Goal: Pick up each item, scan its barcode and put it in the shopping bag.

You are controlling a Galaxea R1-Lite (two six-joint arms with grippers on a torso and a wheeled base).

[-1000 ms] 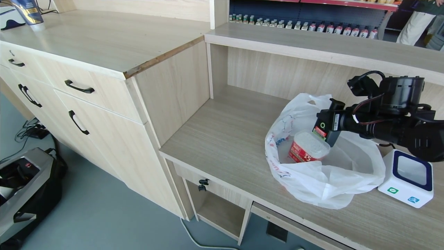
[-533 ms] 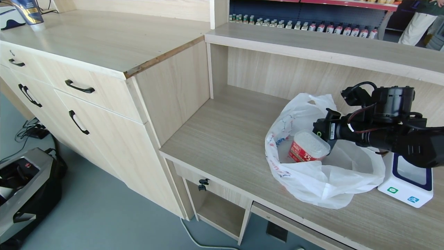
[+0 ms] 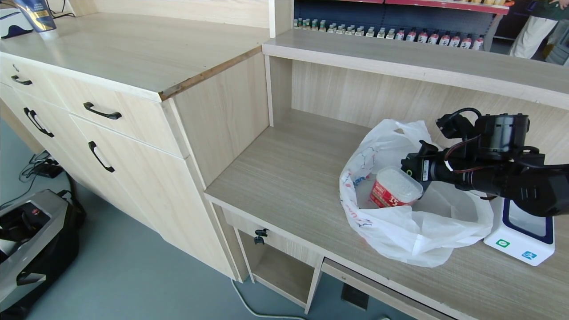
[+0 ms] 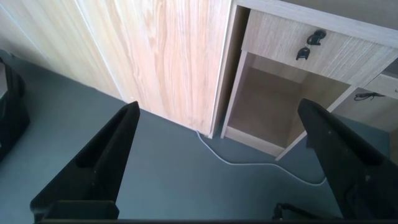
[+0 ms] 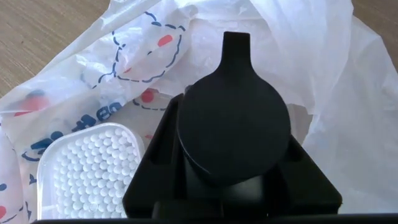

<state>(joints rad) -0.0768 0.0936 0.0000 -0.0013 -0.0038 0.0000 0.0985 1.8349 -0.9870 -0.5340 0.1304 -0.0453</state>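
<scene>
bottle row (image 3: 386, 34) behind wooden counter (image 3: 133, 49)

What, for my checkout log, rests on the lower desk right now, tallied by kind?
Shopping bag: 1
Red-labelled tub, lying inside the bag: 1
White scanner box, beside the bag: 1
Total: 3
</scene>
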